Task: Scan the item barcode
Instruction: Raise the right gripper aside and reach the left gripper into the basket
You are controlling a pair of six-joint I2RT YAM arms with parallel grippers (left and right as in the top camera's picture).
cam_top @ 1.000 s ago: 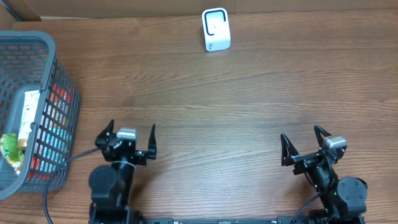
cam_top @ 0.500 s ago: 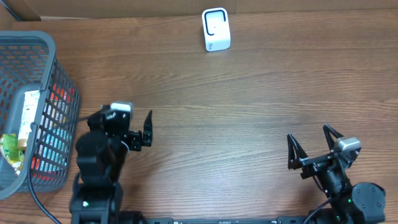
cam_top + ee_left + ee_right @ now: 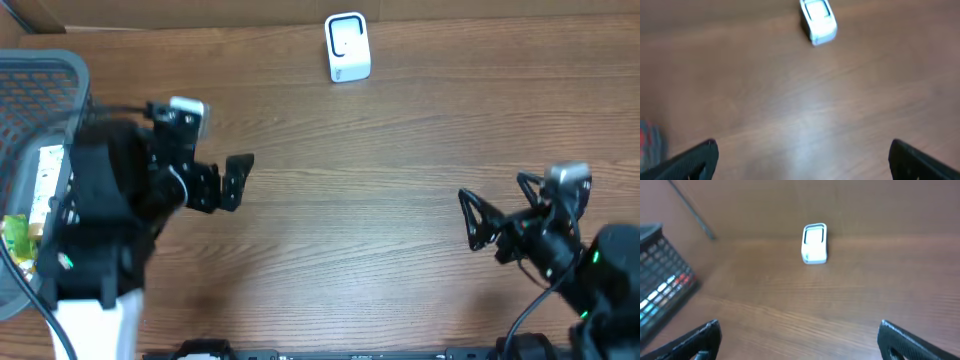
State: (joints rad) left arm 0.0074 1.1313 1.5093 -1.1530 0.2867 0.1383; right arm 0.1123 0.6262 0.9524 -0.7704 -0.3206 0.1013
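Items (image 3: 47, 178): lying inside the grey basket (image 3: 50, 62) at the frame's left edge.
Scanner (image 3: 347, 47): standing at top centre on the wooden table (image 3: 400, 150).
Left gripper (image 3: 222, 183): hovering just right of the basket, jaws spread wide, holding nothing.
Right gripper (image 3: 495, 210): hovering at lower right, jaws spread wide, holding nothing.

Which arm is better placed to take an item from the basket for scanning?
Left: the open, empty left gripper is beside the basket; the right gripper is far on the opposite side.

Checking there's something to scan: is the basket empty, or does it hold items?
Holding items: in the basket, a white packet and something green show from overhead.
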